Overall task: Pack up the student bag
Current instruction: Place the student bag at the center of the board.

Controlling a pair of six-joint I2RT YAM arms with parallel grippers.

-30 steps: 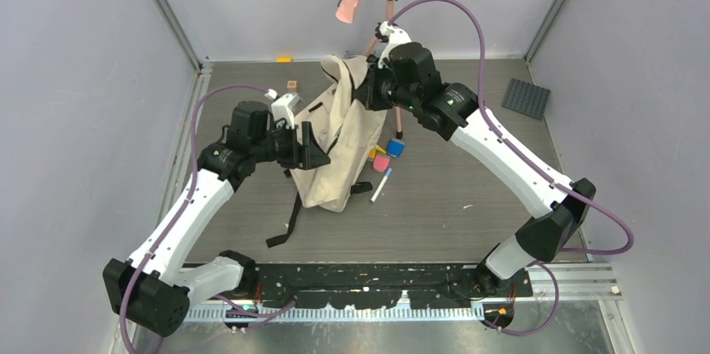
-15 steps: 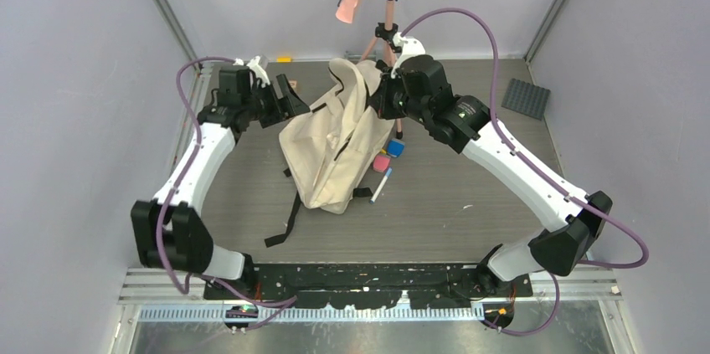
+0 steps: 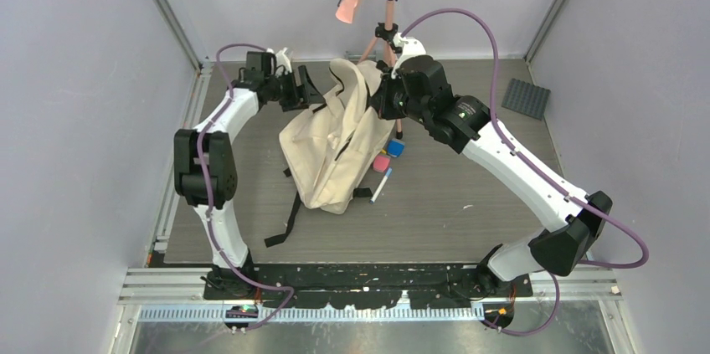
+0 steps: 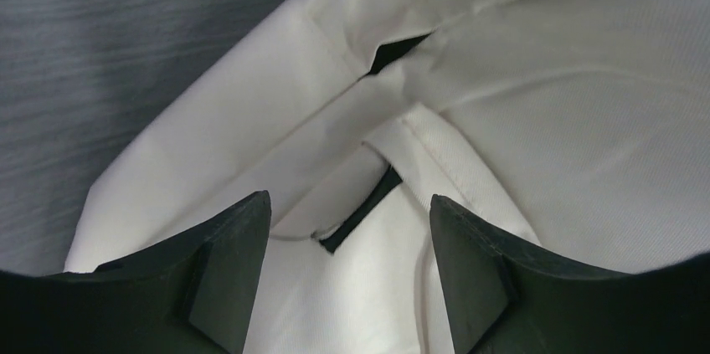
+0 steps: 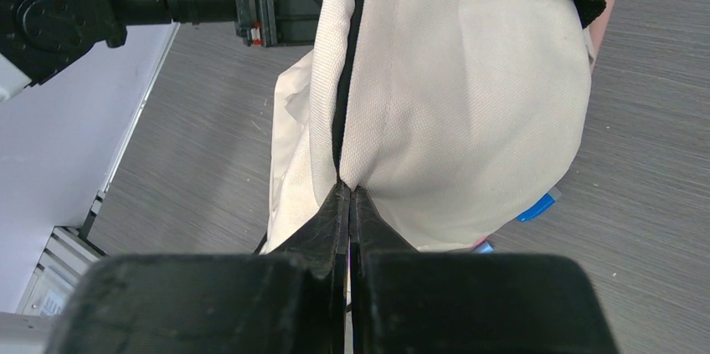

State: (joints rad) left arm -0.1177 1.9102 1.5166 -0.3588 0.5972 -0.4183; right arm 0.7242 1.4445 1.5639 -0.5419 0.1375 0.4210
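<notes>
**Right gripper** (image 5: 349,192): jaws pressed together on a fold of cream canvas beside the black zip line of the student bag (image 5: 469,103). The pinched top end is lifted off the table.

**Left gripper** (image 4: 347,233): jaws stand wide apart with nothing between them. It hangs over the bag's cream cloth, facing a short black webbing loop (image 4: 362,218). From above, it sits at the bag's far-left shoulder, opposite the right gripper (image 3: 378,96).

**Student bag** (image 3: 335,153): lies left of centre on the table (image 3: 469,203), its lower end flat toward the near side and its top raised toward the far wall. A black strap (image 3: 289,218) trails from it toward the near-left.

**Edges and room:**
- A tripod (image 3: 389,2) stands at the far edge, with a leg just behind the right gripper.
- The left arm runs close along the left wall rail.
- Bare tabletop lies right of the bag, out to a grey studded mat (image 3: 526,98) in the far-right corner.

**Contents:** the bag's interior is not visible, so it cannot be told whether anything is inside.

**Outside the bag:** just beside its right edge lie a blue block (image 3: 395,147), a pink piece (image 3: 381,162) and a pen (image 3: 379,188).
</notes>
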